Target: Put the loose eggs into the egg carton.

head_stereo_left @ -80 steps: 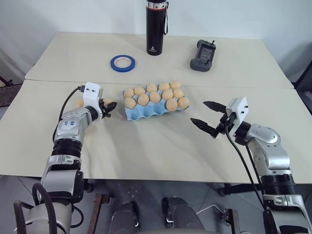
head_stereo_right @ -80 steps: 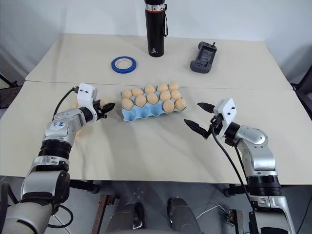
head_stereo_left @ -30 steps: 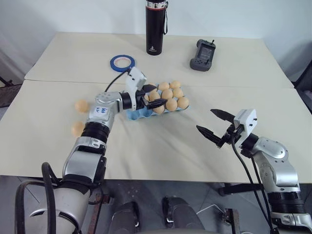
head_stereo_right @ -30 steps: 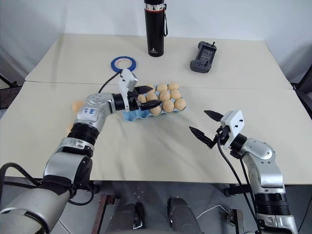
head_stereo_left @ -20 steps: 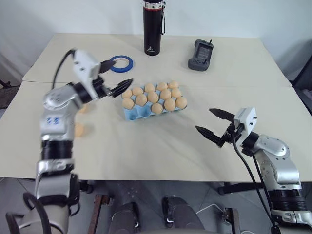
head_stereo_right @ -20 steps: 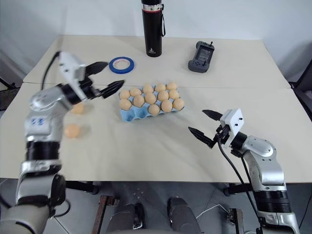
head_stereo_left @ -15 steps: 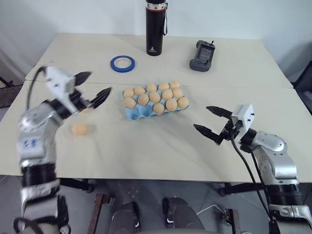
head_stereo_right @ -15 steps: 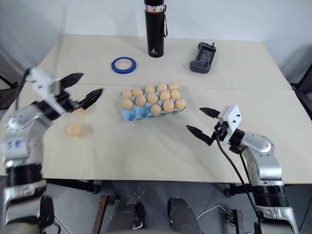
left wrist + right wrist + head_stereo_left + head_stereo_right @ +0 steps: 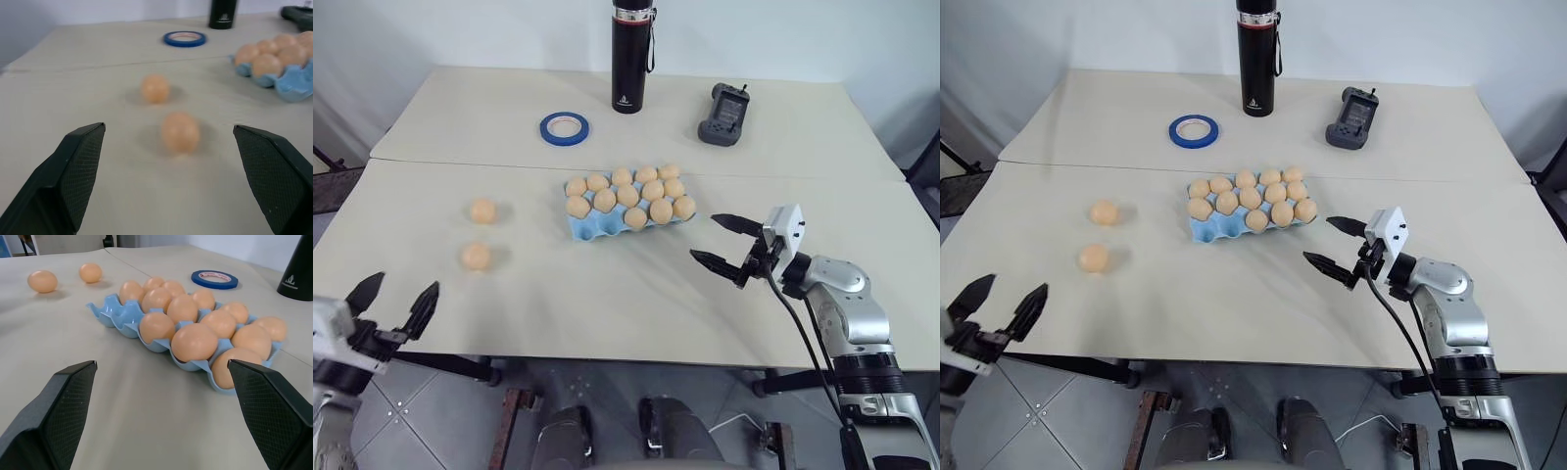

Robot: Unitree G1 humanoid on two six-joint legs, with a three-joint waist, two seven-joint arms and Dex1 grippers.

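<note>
Hanging wide open and empty off the near counter edge, the left hand (image 9: pixel 391 311) faces two loose eggs (image 9: pixel 476 256) lying well left of the egg carton (image 9: pixel 628 200). The right hand (image 9: pixel 724 243), also spread open and empty, hovers just right of the carton. Judged next: reach forward, close gently on the nearer egg, carry it to a free front cup.

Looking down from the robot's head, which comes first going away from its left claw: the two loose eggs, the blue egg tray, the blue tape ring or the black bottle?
From the left gripper, open at the table's near left edge:
1. Nearer loose egg, just ahead of it.
2. Farther loose egg, right behind the first.
3. Egg carton, mid-table.
4. Tape ring, on the far table.
5. Black bottle, at the far edge.
</note>
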